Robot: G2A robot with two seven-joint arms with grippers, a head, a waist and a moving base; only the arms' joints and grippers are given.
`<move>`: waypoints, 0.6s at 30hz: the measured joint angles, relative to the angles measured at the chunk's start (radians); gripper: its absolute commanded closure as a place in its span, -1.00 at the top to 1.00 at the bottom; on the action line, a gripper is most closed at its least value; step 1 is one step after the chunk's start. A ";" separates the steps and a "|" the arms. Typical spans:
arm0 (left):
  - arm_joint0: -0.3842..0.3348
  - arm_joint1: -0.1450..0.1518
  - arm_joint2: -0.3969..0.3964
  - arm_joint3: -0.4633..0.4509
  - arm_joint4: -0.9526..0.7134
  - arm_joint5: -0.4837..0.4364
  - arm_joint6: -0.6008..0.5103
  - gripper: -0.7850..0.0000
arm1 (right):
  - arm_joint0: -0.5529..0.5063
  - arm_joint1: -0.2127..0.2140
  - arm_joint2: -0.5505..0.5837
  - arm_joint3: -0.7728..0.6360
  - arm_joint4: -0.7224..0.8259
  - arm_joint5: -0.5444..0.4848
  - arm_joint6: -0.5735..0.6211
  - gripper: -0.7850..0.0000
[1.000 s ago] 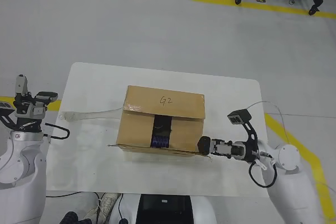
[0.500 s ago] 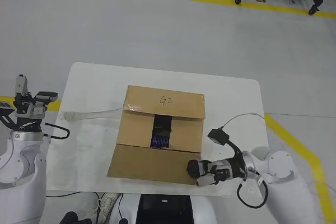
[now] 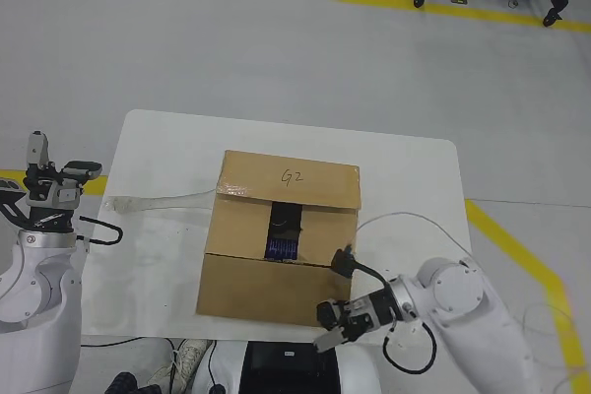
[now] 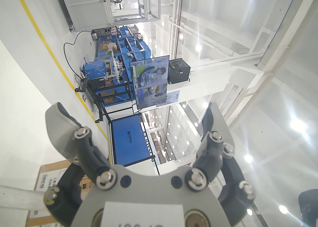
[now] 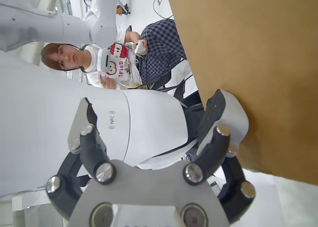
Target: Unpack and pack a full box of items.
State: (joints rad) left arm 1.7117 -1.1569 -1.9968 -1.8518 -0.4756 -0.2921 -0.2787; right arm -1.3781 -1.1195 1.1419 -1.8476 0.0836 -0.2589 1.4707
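Note:
The brown cardboard box (image 3: pixel 238 225) stands mid-table. Its near flap (image 3: pixel 266 289) is folded out toward the table's front edge. Through the gap between the top flaps a dark item with purple print (image 3: pixel 282 238) shows. My right gripper (image 3: pixel 333 323) is at the front edge of that near flap, by its right corner. In the right wrist view it (image 5: pixel 151 113) is open, with one fingertip (image 5: pixel 215 111) against the flap's (image 5: pixel 248 51) edge and nothing between the fingers. My left gripper (image 3: pixel 51 175) is held up off the table's left side and stands open (image 4: pixel 134 123), empty, pointing level toward the far side of the room.
A strip of clear peeled tape (image 3: pixel 153 202) lies on the white table (image 3: pixel 414 187) left of the box. The box's far flap (image 3: pixel 292 178) carries handwritten marks. Bare tabletop lies on both sides of the box.
The right arm swung from the box's right side round to its front. The near flap went from upright to lying out flat toward the table's front. The left arm kept still.

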 measured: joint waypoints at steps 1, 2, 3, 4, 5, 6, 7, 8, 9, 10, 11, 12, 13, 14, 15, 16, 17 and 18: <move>0.000 0.000 0.000 0.000 0.000 0.000 0.000 1.00 | 0.005 0.000 -0.008 0.003 -0.018 0.004 -0.008 1.00; 0.000 0.000 0.000 0.000 0.000 0.000 0.000 1.00 | 0.009 0.001 -0.016 0.005 -0.040 0.007 -0.016 1.00; 0.000 0.000 0.000 0.000 0.000 0.000 0.000 1.00 | 0.015 0.001 -0.028 0.006 -0.071 0.010 -0.025 1.00; 0.000 0.000 0.000 0.000 0.000 0.000 0.000 1.00 | 0.018 0.002 -0.036 0.005 -0.091 0.013 -0.033 1.00; 0.000 0.000 0.000 0.000 0.000 0.000 0.000 1.00 | 0.020 0.002 -0.044 0.004 -0.108 0.015 -0.040 1.00; 0.000 0.000 0.000 0.000 0.000 0.000 0.000 1.00 | 0.022 0.003 -0.051 0.004 -0.128 0.018 -0.052 1.00; 0.000 0.000 0.000 0.000 0.000 0.000 0.000 1.00 | 0.024 0.004 -0.056 0.004 -0.141 0.020 -0.060 1.00; 0.000 0.000 0.000 0.000 0.000 0.000 0.000 1.00 | 0.025 0.004 -0.060 0.004 -0.151 0.023 -0.069 1.00; 0.000 0.000 0.000 0.000 0.000 0.000 0.000 1.00 | 0.028 0.005 -0.064 0.006 -0.162 0.027 -0.080 1.00; 0.000 0.000 0.000 0.000 0.000 0.000 0.000 1.00 | 0.030 0.006 -0.067 0.007 -0.171 0.031 -0.088 1.00; 0.000 0.000 0.000 0.000 0.000 0.000 0.000 1.00 | 0.031 0.006 -0.070 0.008 -0.181 0.034 -0.098 1.00; 0.000 0.000 0.000 0.000 0.000 0.000 0.000 1.00 | 0.032 0.007 -0.076 0.009 -0.196 0.039 -0.111 1.00; 0.000 0.000 0.000 0.000 0.000 0.000 0.000 1.00 | 0.032 0.007 -0.081 0.010 -0.208 0.043 -0.121 1.00; 0.000 0.000 0.000 0.000 0.000 0.000 0.000 1.00 | 0.033 0.008 -0.086 0.011 -0.221 0.047 -0.131 1.00; 0.000 0.000 0.000 0.000 0.000 0.000 0.000 1.00 | 0.035 0.008 -0.092 0.013 -0.240 0.054 -0.143 1.00; 0.000 0.000 0.000 0.000 0.000 0.000 0.000 1.00 | 0.037 0.009 -0.097 0.015 -0.253 0.060 -0.153 1.00; 0.000 0.000 0.000 0.000 0.000 0.000 0.000 1.00 | 0.039 0.009 -0.102 0.016 -0.265 0.065 -0.162 1.00; 0.000 0.000 0.000 0.000 0.000 0.000 0.000 1.00 | 0.042 0.009 -0.109 0.019 -0.275 0.071 -0.172 1.00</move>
State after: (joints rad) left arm 1.7117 -1.1569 -1.9968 -1.8518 -0.4756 -0.2921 -0.2787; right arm -1.3365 -1.1106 1.0333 -1.8290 -0.1919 -0.1874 1.2988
